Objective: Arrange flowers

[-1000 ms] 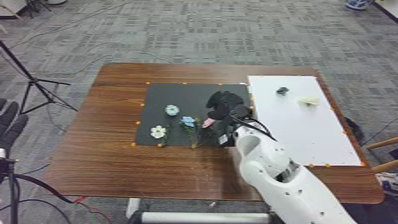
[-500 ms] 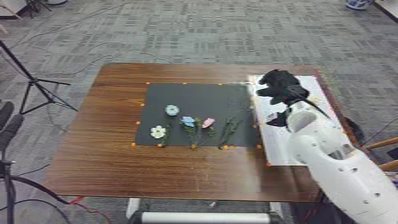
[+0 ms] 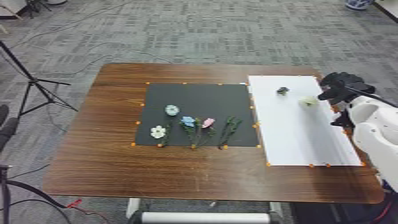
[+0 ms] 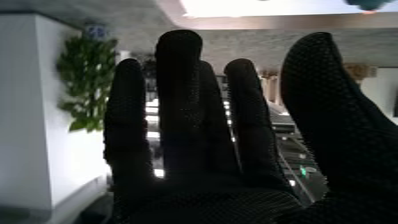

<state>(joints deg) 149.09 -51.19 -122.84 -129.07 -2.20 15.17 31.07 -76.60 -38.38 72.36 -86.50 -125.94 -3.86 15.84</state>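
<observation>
OK, biggest first: brown wooden table (image 3: 151, 175), w/ a black stand (image 3: 34, 80) on the floor to its left. In the R wrist view, a leafy plant (image 4: 84, 80) by a white wall. R arm (image 3: 378, 125) comes in over the table's R edge, hiding part of it. White sheet (image 3: 302, 135) on the table's R side, black mat (image 3: 191, 95) just to its L.

Now the R hand (image 3: 342, 87): released, fingers straight & spread, thumb well apart from 'em, nothing in its grasp. It's at the sheet's R edge, blocking a bit of that edge. L hand (image 3: 5, 127) at the far L, off the table; can't tell if it's open or clenched.

Flowers, then! Green stems (image 3: 230, 132) on the mat's R side; next L, pink flower (image 3: 208, 123), then blue flower (image 3: 187, 121), w/ white flower (image 3: 158, 132) farther L & pale blue flower (image 3: 171, 110) above, all on the mat. On the sheet: cream flower (image 3: 308, 101) nr the R hand, small dark flower (image 3: 282, 91) beyond & to its L. Tiniest: orange dots (image 3: 137, 122) along the mat & sheet edges.
</observation>
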